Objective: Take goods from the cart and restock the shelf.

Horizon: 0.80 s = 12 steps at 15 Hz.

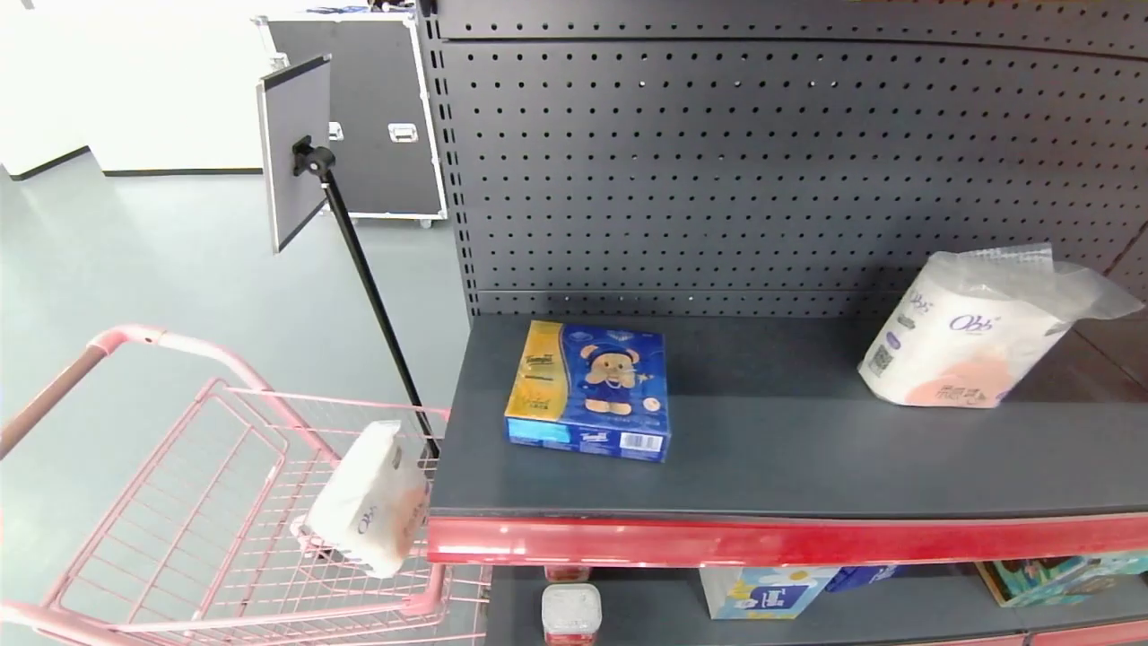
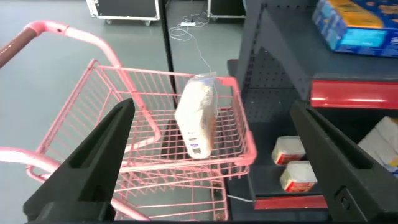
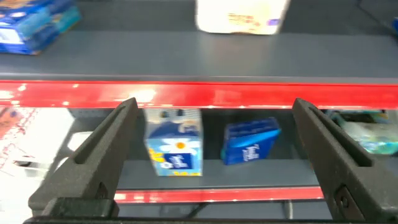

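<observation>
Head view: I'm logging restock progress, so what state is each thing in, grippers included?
cart: holds one white pack.
white pack: standing on edge against the cart's wall by the shelf.
blue box: lying flat on the shelf, face up.
roll pack: standing upright on the shelf, wrapped.
left gripper: jaws open, empty, facing the cart.
right gripper: jaws open, empty, facing the shelf's red edge.

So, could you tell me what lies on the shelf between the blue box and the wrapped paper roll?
Nothing: in the head view the dark shelf board is bare between the blue box and the wrapped paper roll.
</observation>
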Tool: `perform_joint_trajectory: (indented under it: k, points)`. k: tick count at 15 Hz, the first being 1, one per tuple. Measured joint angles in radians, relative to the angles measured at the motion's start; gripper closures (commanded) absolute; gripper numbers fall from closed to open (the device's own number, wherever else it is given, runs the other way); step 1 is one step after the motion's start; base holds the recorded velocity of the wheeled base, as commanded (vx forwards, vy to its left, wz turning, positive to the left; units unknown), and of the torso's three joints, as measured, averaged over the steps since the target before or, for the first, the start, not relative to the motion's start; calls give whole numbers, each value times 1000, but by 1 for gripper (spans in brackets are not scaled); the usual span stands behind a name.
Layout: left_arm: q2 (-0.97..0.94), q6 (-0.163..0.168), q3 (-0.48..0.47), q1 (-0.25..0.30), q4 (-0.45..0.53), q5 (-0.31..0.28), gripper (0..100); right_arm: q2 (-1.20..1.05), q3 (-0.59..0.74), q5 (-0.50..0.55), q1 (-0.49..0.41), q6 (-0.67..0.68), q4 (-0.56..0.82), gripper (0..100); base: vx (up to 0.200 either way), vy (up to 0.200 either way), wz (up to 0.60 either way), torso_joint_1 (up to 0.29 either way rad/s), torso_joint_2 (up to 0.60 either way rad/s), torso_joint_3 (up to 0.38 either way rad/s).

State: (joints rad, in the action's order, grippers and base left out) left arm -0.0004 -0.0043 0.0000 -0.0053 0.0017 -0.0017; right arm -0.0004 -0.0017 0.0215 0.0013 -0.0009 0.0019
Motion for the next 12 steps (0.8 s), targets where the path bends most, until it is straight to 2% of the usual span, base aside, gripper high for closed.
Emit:
perform_joint_trajectory:
  k: [9,12]
  points:
    - [0,0,0,0,0,0,0,0,0,0,0,-1,0,0,0,200,0,3,2,3]
    - [0,0,0,-2,0,0,0,0,2,-1,0,1,0,0,0,0,0,0,0,0]
